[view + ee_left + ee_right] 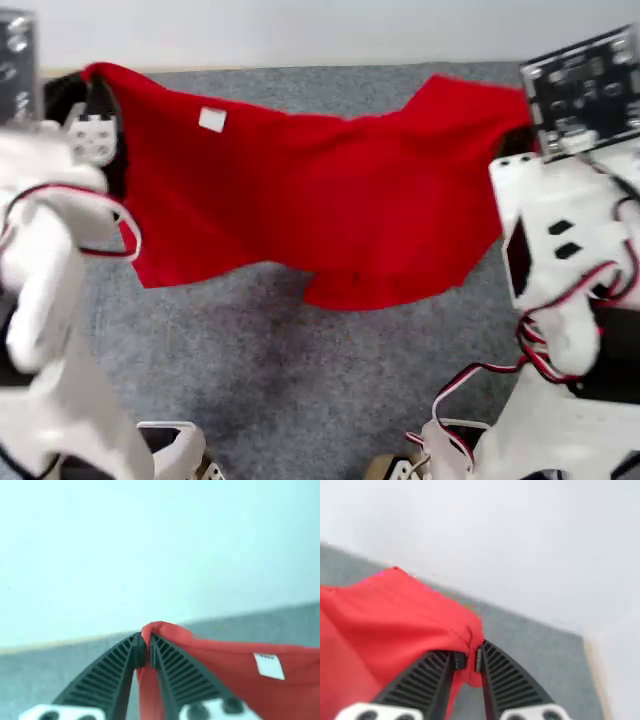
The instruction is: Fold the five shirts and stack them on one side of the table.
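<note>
Since the red shirt (pixel 320 210) hangs spread between both arms over the grey tabletop (pixel 300 390), even tension matters most. Left tool (pixel 146 655) is clamped tight on 1 corner, near the white label (pixel 269 666); right tool (pixel 467 661) is clamped on the opposite corner. Lower both ends level, free hem touching first. A lopsided drop likely bunches the sagging middle.
</note>
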`<action>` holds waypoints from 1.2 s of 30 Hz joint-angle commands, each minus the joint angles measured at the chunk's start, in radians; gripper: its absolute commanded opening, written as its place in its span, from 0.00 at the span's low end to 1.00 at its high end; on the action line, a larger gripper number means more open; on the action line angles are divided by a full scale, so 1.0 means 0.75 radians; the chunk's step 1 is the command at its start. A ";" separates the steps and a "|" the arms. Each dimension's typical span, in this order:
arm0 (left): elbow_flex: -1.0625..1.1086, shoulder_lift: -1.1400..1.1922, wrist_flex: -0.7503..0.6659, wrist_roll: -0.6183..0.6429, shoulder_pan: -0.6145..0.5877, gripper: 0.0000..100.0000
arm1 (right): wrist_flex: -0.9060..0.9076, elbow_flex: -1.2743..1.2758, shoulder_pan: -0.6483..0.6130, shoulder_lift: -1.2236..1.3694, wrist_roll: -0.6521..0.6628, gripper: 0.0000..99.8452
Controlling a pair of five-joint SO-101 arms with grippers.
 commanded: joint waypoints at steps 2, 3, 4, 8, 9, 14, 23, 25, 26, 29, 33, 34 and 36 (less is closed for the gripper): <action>-0.034 -0.123 -0.045 0.012 -0.004 0.00 | -0.034 -0.243 0.003 0.036 -0.012 0.01; -0.032 -0.145 -0.041 0.012 -0.008 0.00 | -0.040 -0.274 0.003 0.038 -0.012 0.01; -0.032 -0.170 -0.041 0.012 -0.010 0.00 | -0.056 -0.295 0.003 0.030 -0.010 0.01; -0.030 -0.248 -0.004 0.012 -0.008 0.00 | -0.093 -0.407 0.005 0.030 0.061 0.01; -0.030 -0.260 0.010 0.012 -0.008 0.00 | -0.105 -0.434 0.005 0.032 0.076 0.01; -0.032 -0.299 0.074 0.006 -0.012 0.00 | -0.222 -0.471 0.005 0.026 0.168 0.01; -0.032 -0.417 0.072 0.006 -0.014 0.00 | -0.337 -0.471 0.005 -0.085 0.284 0.01; -0.032 -0.444 0.072 0.006 -0.014 0.00 | -0.334 -0.471 0.009 -0.116 0.301 0.01; -0.032 -0.456 0.072 0.004 -0.014 0.00 | -0.339 -0.471 0.009 -0.130 0.311 0.01; -0.032 -0.477 0.072 0.004 -0.014 0.00 | -0.341 -0.471 0.009 -0.173 0.348 0.01; -0.032 -0.507 0.072 -0.014 -0.014 0.00 | -0.341 -0.471 0.013 -0.232 0.356 0.01; -0.032 -0.518 0.072 -0.033 -0.014 0.00 | -0.341 -0.471 0.013 -0.251 0.356 0.01; -0.032 -0.542 0.072 -0.065 -0.014 0.00 | -0.341 -0.471 0.013 -0.283 0.366 0.01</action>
